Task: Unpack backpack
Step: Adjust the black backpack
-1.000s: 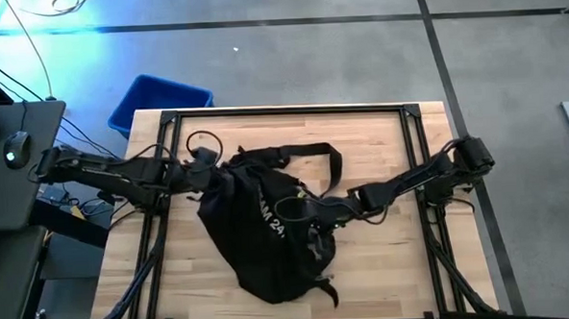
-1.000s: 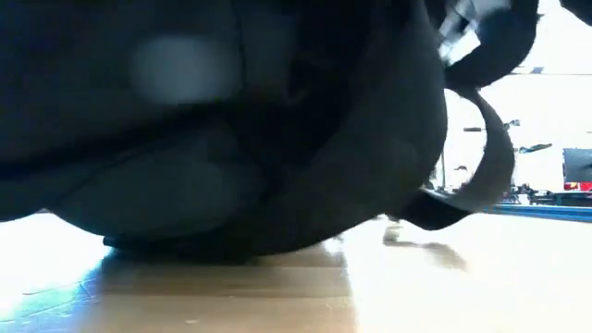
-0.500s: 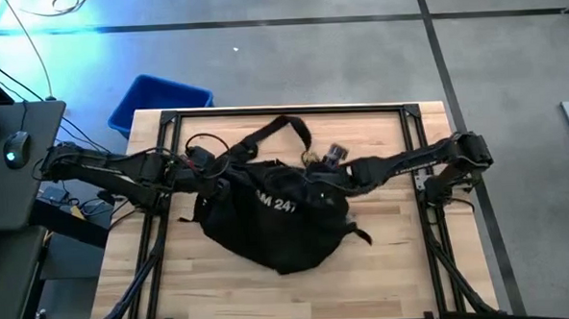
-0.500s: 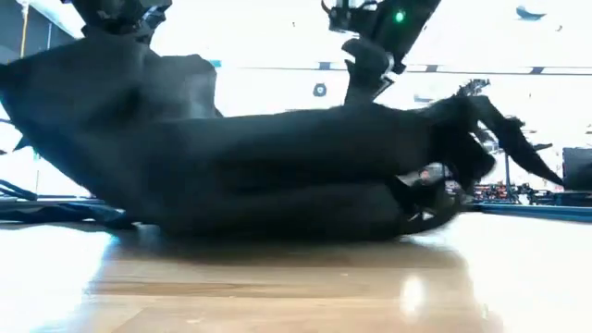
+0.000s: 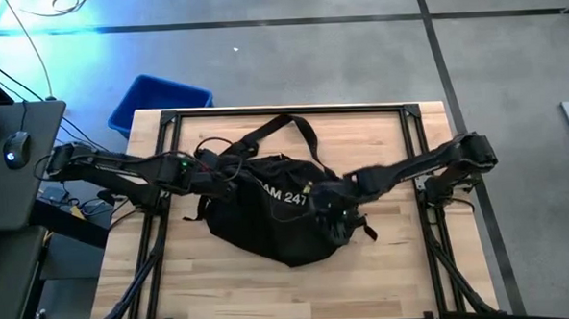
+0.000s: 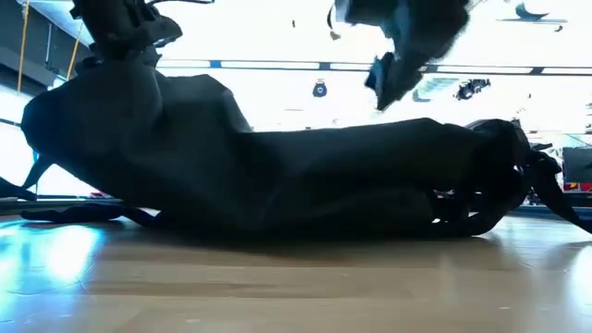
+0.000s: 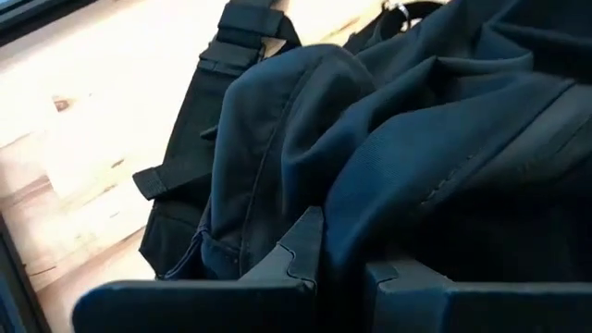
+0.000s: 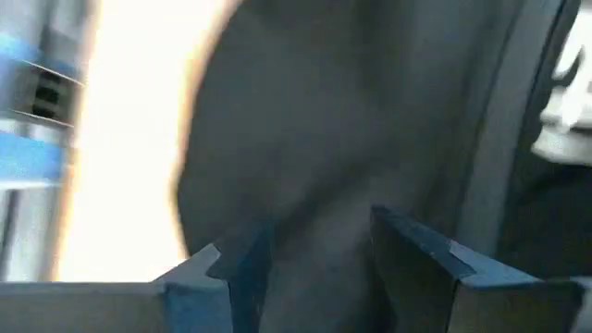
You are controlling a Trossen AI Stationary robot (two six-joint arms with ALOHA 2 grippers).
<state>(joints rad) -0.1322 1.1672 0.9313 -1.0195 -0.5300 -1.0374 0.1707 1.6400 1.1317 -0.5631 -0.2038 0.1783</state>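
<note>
Backpack (image 5: 278, 222): large, black fabric, lying slumped on its side across the middle of the wooden table (image 5: 396, 280); white lettering "AM 247" shows on its upper face in the high view. One long black strap (image 5: 288, 128) loops toward the table's far edge; further strap ends trail at the bag's right end (seen as dark loops in the low view).

Left gripper (image 5: 222, 168): at the bag's left end, fingers clenched on a fold of the backpack fabric; the left wrist view shows cloth bunched between the two dark fingers (image 7: 301, 250). In the low view that end of the bag is lifted above the rest.

Right gripper (image 5: 333, 207): reaching in from the right, over the bag's right half. Jaws stand partly apart with black fabric close in front of them; whether they grasp anything cannot be told (motion blur).

Surroundings: blue bin (image 5: 157, 100) on the floor beyond the table's left far corner; a desk with a computer mouse (image 5: 16, 147) at the left.
</note>
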